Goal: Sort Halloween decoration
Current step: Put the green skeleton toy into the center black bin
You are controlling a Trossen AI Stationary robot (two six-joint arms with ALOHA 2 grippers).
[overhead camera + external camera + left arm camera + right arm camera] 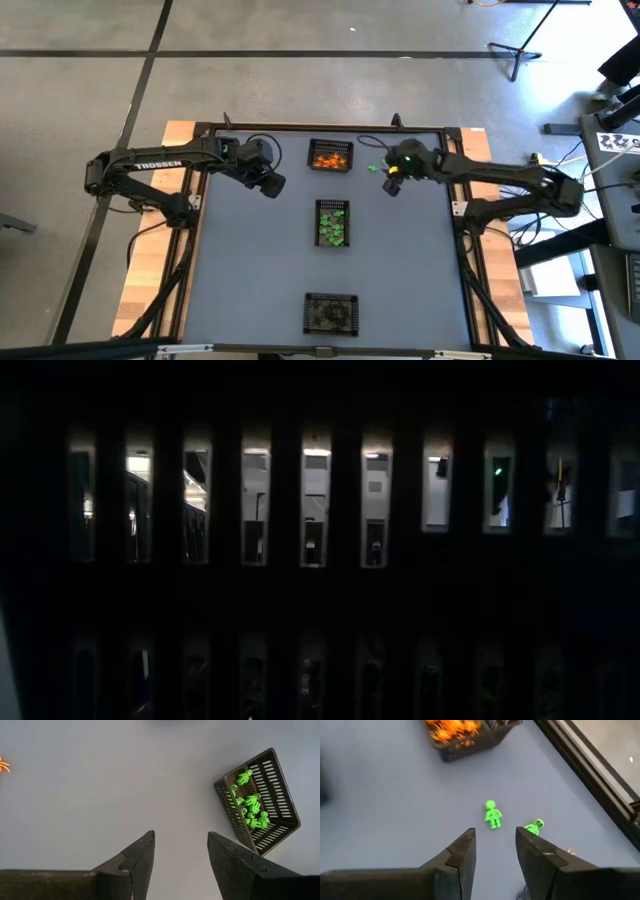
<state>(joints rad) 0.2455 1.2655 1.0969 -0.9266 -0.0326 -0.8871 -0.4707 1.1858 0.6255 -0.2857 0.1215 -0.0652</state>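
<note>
Spreading across the grey-blue tabletop [250,260], three black mesh baskets [333,223] sit in a row. Both pincers hang open and empty: the left pincer [181,851] over bare surface, the right pincer [495,846] just short of two tiny green plastic skeleton figures [492,814], one directly ahead of its gap.

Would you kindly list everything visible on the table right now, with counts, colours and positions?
Black mesh baskets: three, in a central column.
Orange trinkets: many, in the far basket.
Green skeleton trinkets in the middle basket: several.
Dark trinkets: several, in the near basket.
Loose green skeleton figures: two, on the grey table before the right claw.
Loose orange trinket: one.
Left claw: open, empty.
Right claw: open, empty.
</note>
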